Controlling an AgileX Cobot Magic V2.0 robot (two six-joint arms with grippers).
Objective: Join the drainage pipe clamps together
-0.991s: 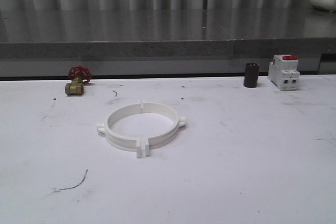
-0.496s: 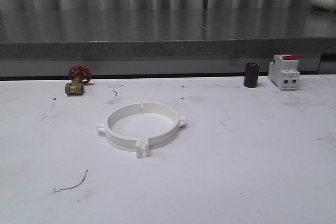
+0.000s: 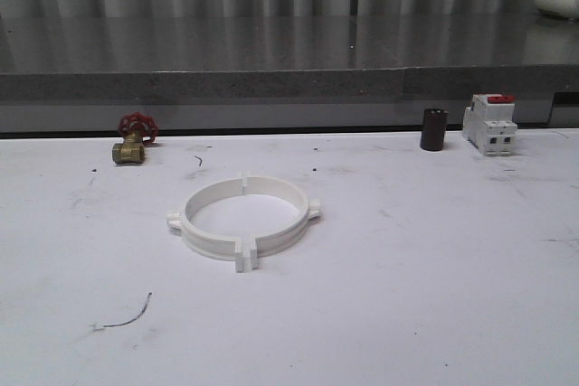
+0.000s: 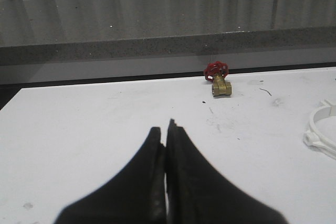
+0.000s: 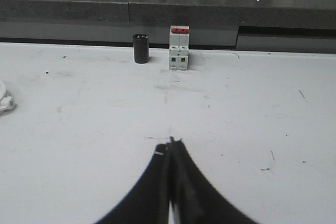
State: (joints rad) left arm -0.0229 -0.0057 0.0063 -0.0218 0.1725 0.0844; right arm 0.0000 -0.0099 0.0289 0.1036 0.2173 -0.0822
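Note:
Two white drainage pipe clamps (image 3: pixel 242 217) lie on the white table as one closed ring, their flat end tabs meeting at the near and far sides, a small lug on each outer side. An edge of the ring (image 4: pixel 321 132) shows in the left wrist view, and one lug (image 5: pixel 5 102) in the right wrist view. My left gripper (image 4: pixel 165 127) is shut on nothing and hovers over bare table, well away from the ring. My right gripper (image 5: pixel 171 142) is likewise shut and empty, apart from the ring on the other side.
A brass valve with a red handwheel (image 3: pixel 132 139) sits at the back left. A dark cylinder (image 3: pixel 433 129) and a white breaker with a red top (image 3: pixel 489 124) stand at the back right. A grey ledge (image 3: pixel 289 88) runs behind the table.

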